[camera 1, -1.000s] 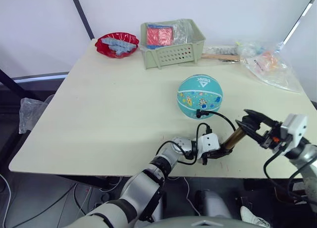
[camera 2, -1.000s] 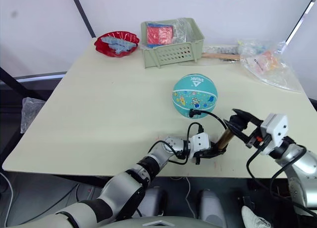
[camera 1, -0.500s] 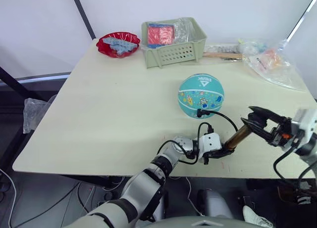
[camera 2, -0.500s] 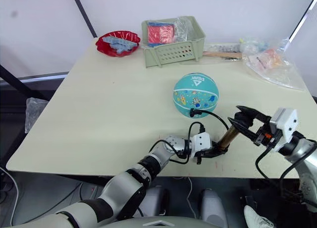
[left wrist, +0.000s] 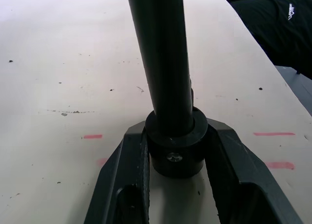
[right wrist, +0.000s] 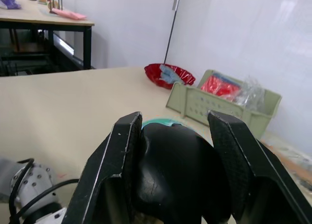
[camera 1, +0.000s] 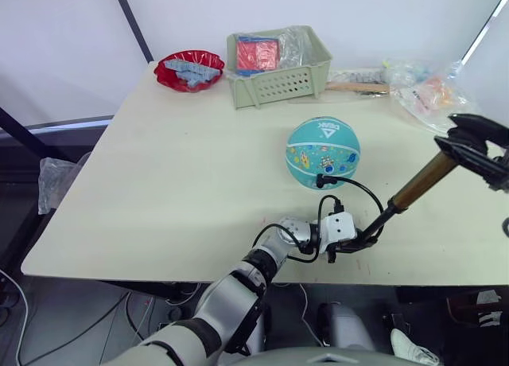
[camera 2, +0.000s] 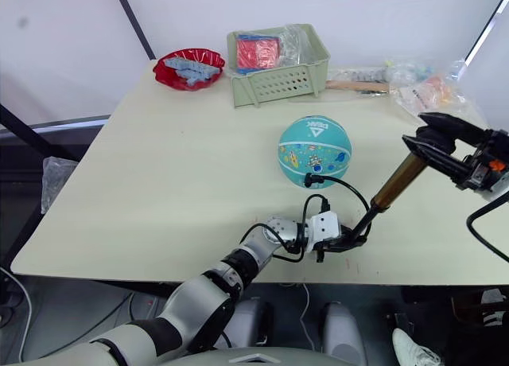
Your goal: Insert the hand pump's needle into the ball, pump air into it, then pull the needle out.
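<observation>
The teal ball (camera 1: 322,153) rests on the table (camera 1: 175,167) right of centre. A black fitting (camera 1: 320,177) sits against its near side, so the needle is hidden; the black hose (camera 1: 359,188) loops from there to the hand pump. My left gripper (camera 1: 362,240) is shut on the pump's black base cap (left wrist: 175,153), near the table's front edge. From the cap a thin black rod (camera 1: 382,219) slants up to the gold barrel (camera 1: 419,181). My right gripper (camera 1: 469,139) is shut on the black handle (right wrist: 170,177), high at the right.
A green basket (camera 1: 274,83) with red packets stands at the back, and a red bowl (camera 1: 188,69) is to its left. Clear plastic bags (camera 1: 421,95) and a wooden stick (camera 1: 354,88) lie at the back right. The pump slants over the table's front right.
My right gripper has risen up and to the right with the handle and gold barrel, baring the black rod. The left gripper and the ball have stayed put.
</observation>
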Controlling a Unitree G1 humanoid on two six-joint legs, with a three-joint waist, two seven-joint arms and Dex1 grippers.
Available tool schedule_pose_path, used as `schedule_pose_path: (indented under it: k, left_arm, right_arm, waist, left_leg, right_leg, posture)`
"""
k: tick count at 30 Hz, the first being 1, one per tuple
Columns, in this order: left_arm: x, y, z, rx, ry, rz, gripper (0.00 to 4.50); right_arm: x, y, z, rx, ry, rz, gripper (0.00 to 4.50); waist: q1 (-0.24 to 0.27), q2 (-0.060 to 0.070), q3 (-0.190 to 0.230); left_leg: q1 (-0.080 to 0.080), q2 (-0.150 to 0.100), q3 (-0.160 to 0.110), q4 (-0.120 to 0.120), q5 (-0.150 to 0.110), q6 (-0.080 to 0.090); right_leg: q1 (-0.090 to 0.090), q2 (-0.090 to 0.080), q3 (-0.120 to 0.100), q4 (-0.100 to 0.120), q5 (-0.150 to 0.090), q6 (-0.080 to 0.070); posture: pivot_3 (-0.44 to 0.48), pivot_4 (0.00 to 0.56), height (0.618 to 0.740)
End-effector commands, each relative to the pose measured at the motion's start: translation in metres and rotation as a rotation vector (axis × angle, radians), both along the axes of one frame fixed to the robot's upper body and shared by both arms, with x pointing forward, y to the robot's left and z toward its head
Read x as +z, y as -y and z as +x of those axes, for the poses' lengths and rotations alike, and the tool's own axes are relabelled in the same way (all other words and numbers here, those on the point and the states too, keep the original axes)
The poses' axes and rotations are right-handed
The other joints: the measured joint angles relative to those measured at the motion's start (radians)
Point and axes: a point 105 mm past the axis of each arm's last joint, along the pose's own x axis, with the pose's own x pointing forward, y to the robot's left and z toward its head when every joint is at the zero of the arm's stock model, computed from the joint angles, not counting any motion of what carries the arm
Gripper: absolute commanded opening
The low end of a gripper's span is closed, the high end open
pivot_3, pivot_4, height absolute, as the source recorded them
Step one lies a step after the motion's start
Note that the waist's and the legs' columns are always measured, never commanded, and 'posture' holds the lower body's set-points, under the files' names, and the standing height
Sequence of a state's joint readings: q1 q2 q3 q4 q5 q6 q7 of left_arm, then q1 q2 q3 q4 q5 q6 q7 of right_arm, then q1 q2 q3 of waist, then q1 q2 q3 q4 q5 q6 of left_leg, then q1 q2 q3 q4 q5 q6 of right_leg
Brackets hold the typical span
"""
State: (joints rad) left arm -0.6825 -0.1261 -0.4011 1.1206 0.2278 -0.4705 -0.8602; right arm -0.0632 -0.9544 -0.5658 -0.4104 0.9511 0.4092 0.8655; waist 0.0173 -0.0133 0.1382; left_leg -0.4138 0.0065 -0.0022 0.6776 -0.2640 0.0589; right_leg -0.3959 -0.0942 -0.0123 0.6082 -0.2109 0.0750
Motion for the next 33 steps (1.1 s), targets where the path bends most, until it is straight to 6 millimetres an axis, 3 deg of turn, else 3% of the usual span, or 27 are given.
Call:
schedule_pose_path:
  k: [1, 15, 18, 24, 27, 33]
  left_arm:
    - [-0.042, -0.021, -0.018, -0.015, -0.097, 0.157, 1.08]
    - [-0.042, -0.024, -0.016, -0.007, -0.097, 0.156, 1.08]
    - [-0.042, -0.025, -0.016, -0.005, -0.096, 0.157, 1.08]
    - [-0.041, -0.025, -0.015, 0.000, -0.096, 0.155, 1.08]
    - [-0.041, -0.025, -0.014, 0.004, -0.098, 0.154, 1.08]
    - [-0.041, -0.024, -0.014, 0.003, -0.098, 0.155, 1.08]
  right_arm:
    - [0.031, 0.012, -0.008, -0.066, 0.150, -0.009, 1.63]
    - [-0.100, -0.013, 0.004, -0.049, -0.144, -0.038, 1.63]
    - [-0.114, -0.015, 0.005, -0.064, -0.159, -0.029, 1.63]
    - [-0.169, -0.021, 0.000, -0.101, -0.242, -0.074, 1.63]
    - [-0.170, -0.026, -0.002, -0.088, -0.225, -0.068, 1.63]
    - [-0.137, -0.022, 0.006, -0.095, -0.111, -0.022, 1.63]
  waist:
    - [0.000, 0.000, 0.000]
    - [-0.002, -0.012, -0.009]
    - [-0.002, -0.014, -0.012]
    - [-0.002, -0.015, -0.015]
    - [-0.002, -0.014, -0.015]
    - [-0.002, -0.011, -0.015]
  left_leg:
    - [0.000, 0.000, 0.000, 0.000, 0.000, 0.000]
    - [0.003, 0.002, -0.002, 0.002, 0.000, 0.000]
    - [0.003, 0.003, -0.003, 0.001, 0.000, 0.000]
    - [0.003, 0.004, -0.003, 0.001, 0.000, 0.000]
    - [0.004, 0.004, -0.003, 0.001, 0.000, 0.000]
    - [0.004, 0.004, -0.003, 0.001, 0.000, 0.000]
  right_leg:
    - [0.000, 0.000, 0.000, 0.000, 0.000, 0.000]
    - [0.002, 0.003, -0.001, 0.001, 0.000, 0.000]
    - [0.002, 0.004, -0.001, 0.001, 0.000, -0.001]
    - [0.002, 0.005, -0.001, 0.001, 0.000, -0.001]
    - [0.002, 0.005, -0.001, 0.001, 0.000, -0.001]
    - [0.002, 0.005, -0.001, 0.001, 0.000, -0.001]
  posture:
    - [0.000, 0.150, 0.740]
    - [0.000, 0.150, 0.740]
    - [0.000, 0.150, 0.740]
    - [0.000, 0.150, 0.740]
    - [0.000, 0.150, 0.740]
    - [0.000, 0.150, 0.740]
